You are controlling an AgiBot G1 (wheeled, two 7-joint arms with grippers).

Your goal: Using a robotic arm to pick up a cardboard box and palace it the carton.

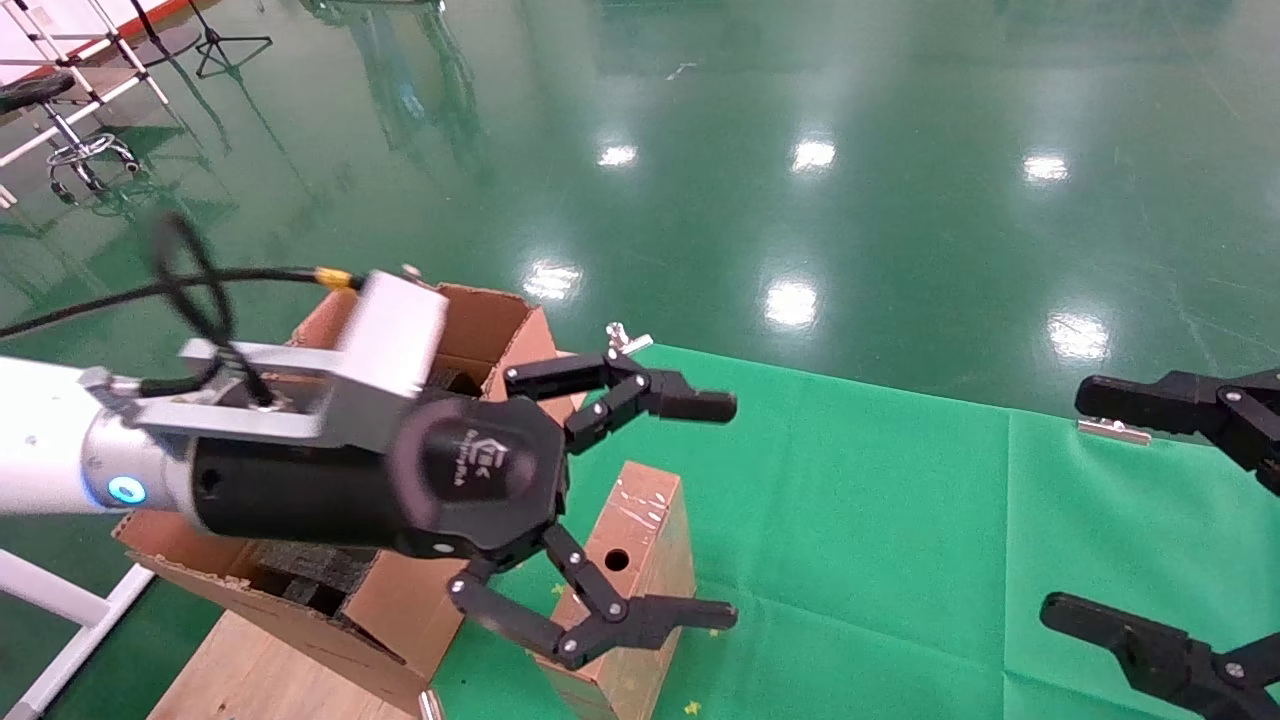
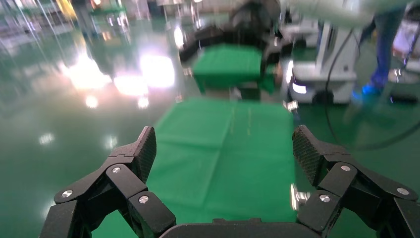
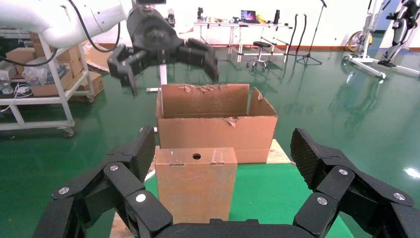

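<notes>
The small cardboard box (image 1: 640, 540) stands upright on the green cloth, with its round hole and tape on the top face. It also shows in the right wrist view (image 3: 195, 186). The large carton (image 1: 480, 325) with ragged flaps and dark foam stands just behind it, and shows too in the right wrist view (image 3: 215, 129). My left gripper (image 1: 728, 510) on the white arm is open and empty, raised above the box and carton. In the right wrist view this left gripper (image 3: 163, 52) hangs over the carton. My right gripper (image 1: 1068, 500) is open and empty, facing the box from a distance.
The green cloth (image 1: 880, 520) covers the table, held by metal clips (image 1: 1113, 430). A wooden board (image 1: 240, 670) lies under the carton. The shiny green floor lies beyond. A shelf cart with boxes (image 3: 44, 84) and a stool (image 3: 260, 52) stand far off.
</notes>
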